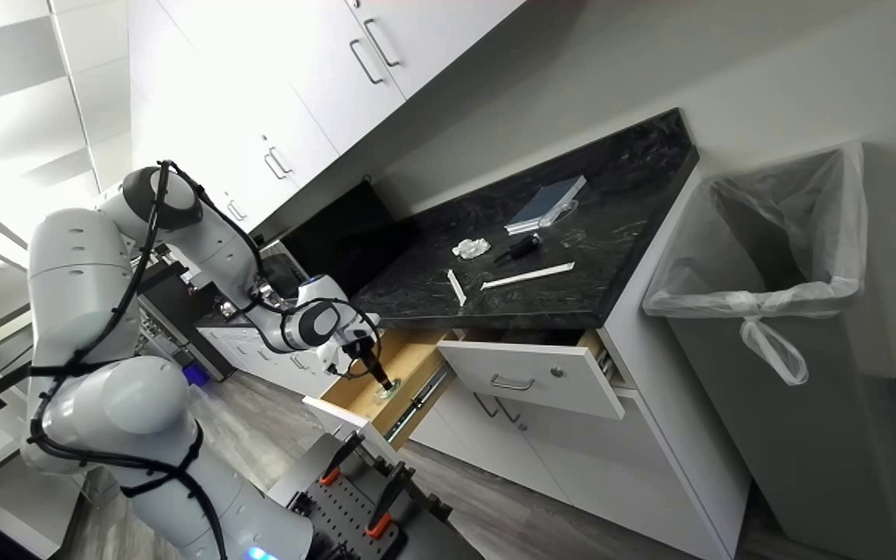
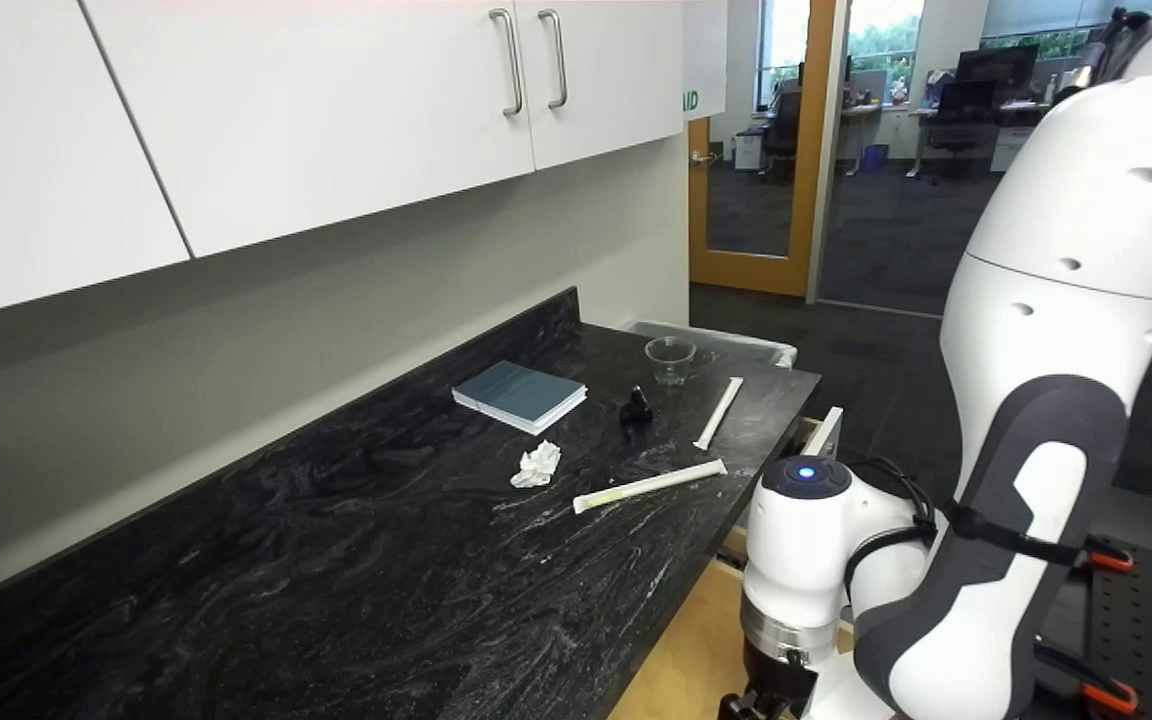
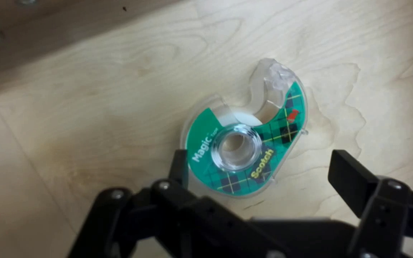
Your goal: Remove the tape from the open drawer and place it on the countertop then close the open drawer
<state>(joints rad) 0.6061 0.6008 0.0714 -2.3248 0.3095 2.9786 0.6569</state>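
Note:
The tape [image 3: 208,175], a clear dispenser with a green plaid label, lies flat on the wooden floor of the open drawer [image 3: 95,107]. In an exterior view the tape [image 1: 392,389] shows small inside the pulled-out drawer [image 1: 418,381]. My gripper [image 3: 259,159] is open above the tape. The left finger overlaps the tape's left edge in the wrist view, and the right finger is apart from it; contact cannot be told. The gripper [image 1: 383,379] points down into the drawer. The black countertop [image 1: 436,241] also shows in an exterior view [image 2: 336,560].
A wider white drawer with a bar handle [image 1: 526,373] stands partly open beside it. The countertop holds a blue book [image 2: 521,392], crumpled paper [image 2: 538,465], a black object [image 2: 636,405], a clear cup [image 2: 671,360] and two wrapped sticks [image 2: 651,485]. A grey bin [image 1: 790,404] stands at the end.

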